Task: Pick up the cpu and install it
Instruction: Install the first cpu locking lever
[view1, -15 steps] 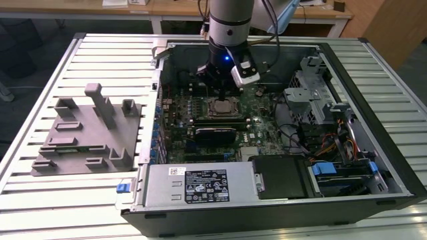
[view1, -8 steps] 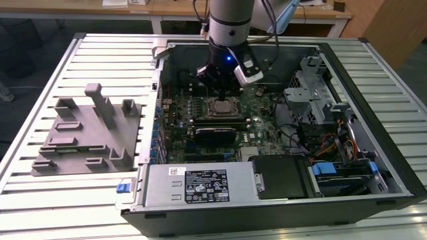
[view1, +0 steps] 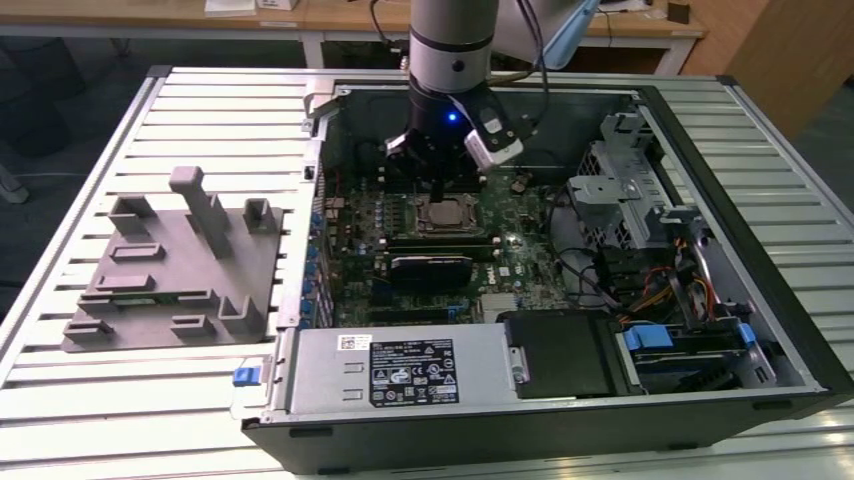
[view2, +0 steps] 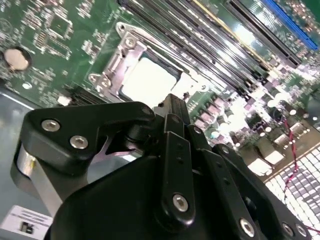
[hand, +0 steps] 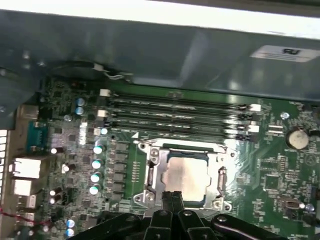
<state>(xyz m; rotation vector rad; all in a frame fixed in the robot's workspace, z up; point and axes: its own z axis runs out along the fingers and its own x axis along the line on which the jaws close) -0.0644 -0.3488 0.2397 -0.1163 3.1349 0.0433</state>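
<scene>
The cpu (view1: 447, 212), a small square chip with a pale silver top, lies flat inside the metal-rimmed socket frame (hand: 150, 170) on the green motherboard (view1: 527, 225). In both wrist views the cpu (view2: 150, 80) (hand: 187, 175) rests in that frame with its top bare. My gripper (view1: 441, 190) hangs just above the socket inside the computer case. Its black fingers are shut together, with nothing between them. The fingertips (hand: 172, 196) (view2: 172, 100) sit at the near edge of the chip.
A grey moulded plastic fixture (view1: 174, 265) with upright posts stands on the slatted table at the exterior view's left. Memory slots (hand: 175, 117) run beside the socket. The power supply (view1: 400, 370), drive cage (view1: 627, 170) and cables (view1: 641, 290) crowd the case walls.
</scene>
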